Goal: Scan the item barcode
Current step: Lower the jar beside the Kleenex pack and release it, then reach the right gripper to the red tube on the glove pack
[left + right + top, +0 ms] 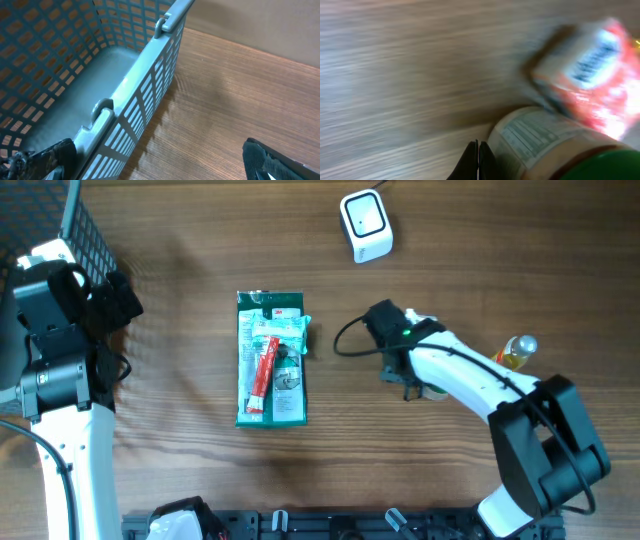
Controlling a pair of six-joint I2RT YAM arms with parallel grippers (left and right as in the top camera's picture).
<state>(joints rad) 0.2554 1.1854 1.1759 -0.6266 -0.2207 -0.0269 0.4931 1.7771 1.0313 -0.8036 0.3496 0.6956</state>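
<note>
Your right fingers (470, 167) are pressed together on nothing, low over the desk (180, 440), with a labelled jar (530, 140) just beside them. Your left fingers (272, 160) are spread wide above the rim of a basket (135, 100), far from the work.

The item I take to be yours, the flat green pack (272, 360), lies face up on the desk between the two arms, nearer the right fingers and apart from them. The scanner (365, 225) sits beyond it.

Expect the pack to be light, with a stiff card back and a slick plastic blister. Lying flat, it offers little to pinch. Open up and take it across a long edge, clear of the blister. You cannot tell from here where the barcode is printed.
</note>
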